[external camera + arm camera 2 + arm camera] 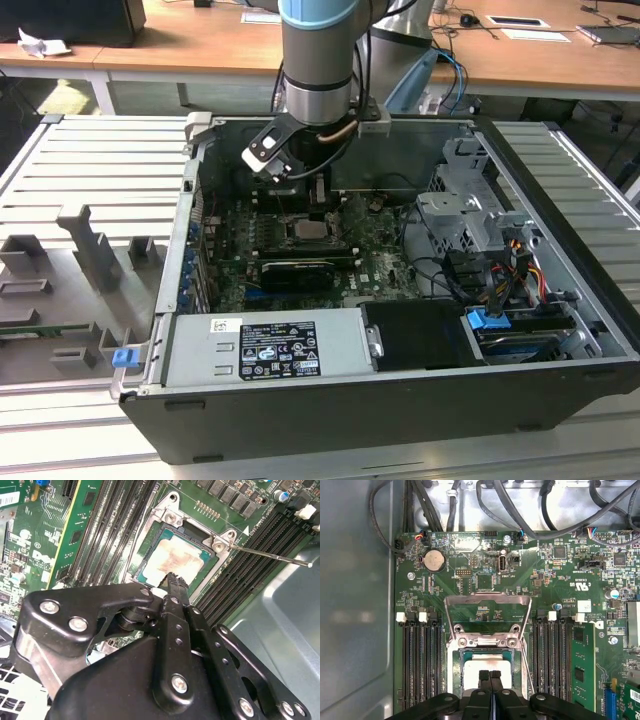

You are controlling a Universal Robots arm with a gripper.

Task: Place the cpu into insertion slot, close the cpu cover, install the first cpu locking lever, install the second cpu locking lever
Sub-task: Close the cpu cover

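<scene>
The cpu (175,560), a silver-topped square with pale smears, lies flat in the insertion slot (210,575) on the green board; it is also seen in the first wrist view (475,669). The cpu cover (487,600) stands flipped open beyond its hinge. A thin locking lever (270,555) sticks out free beside the socket. My gripper (490,674) is shut with nothing between its black fingers (175,587), tips just over the cpu's near edge. In the exterior view the gripper (316,192) hangs inside the open computer case above the socket (312,232).
Memory slots (417,665) flank the socket on both sides. A black expansion card (297,270) lies in front of the socket, with drive cages and cables (470,240) toward the exterior view's right. The power supply (265,350) fills the case's front.
</scene>
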